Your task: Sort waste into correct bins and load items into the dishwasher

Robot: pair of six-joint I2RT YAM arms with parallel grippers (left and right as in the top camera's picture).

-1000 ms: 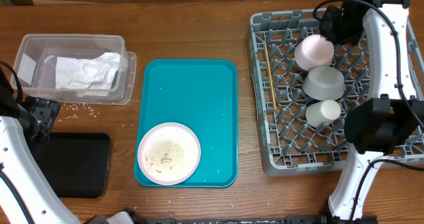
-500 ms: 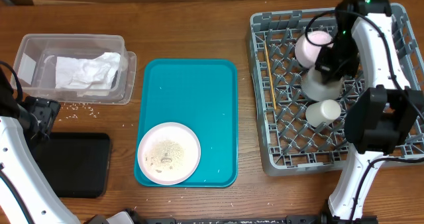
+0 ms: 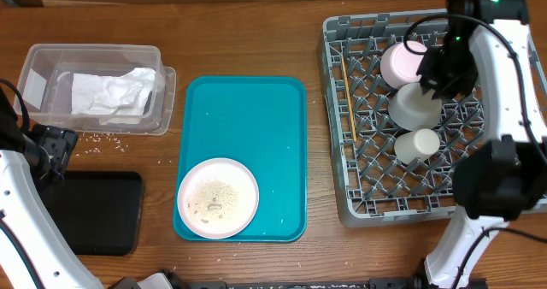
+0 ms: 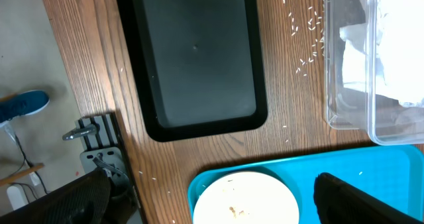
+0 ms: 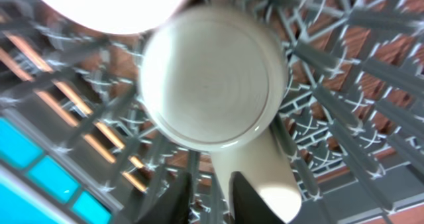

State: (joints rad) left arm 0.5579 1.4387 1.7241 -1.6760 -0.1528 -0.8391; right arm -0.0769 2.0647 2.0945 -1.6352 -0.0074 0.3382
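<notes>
The grey dish rack [image 3: 342,203] at the right holds the pale pink bowl [image 3: 402,64], the upturned grey-green bowl [image 3: 413,108], the white cup [image 3: 416,144] and the chopsticks [image 3: 348,101]. My right gripper [image 3: 438,67] hovers over the two bowls. In the right wrist view its fingers [image 5: 212,199] are nearly together and empty, with the grey-green bowl [image 5: 212,78], the cup [image 5: 265,177] and the pink bowl [image 5: 112,5] below. The round plate [image 3: 217,197] with rice scraps sits on the teal tray [image 3: 248,109]. My left gripper [image 3: 51,148] is wide open and empty [image 4: 212,197].
The clear tub [image 3: 34,58] at the back left holds white napkins [image 3: 111,92]. The black tray [image 3: 94,212] lies at the front left. Loose rice grains [image 3: 102,138] lie on the wood between them. The table edge shows in the left wrist view [image 4: 86,85].
My right arm has swung from the rack's back edge down over the bowls, then a little right. The left arm and the dishes have not moved.
</notes>
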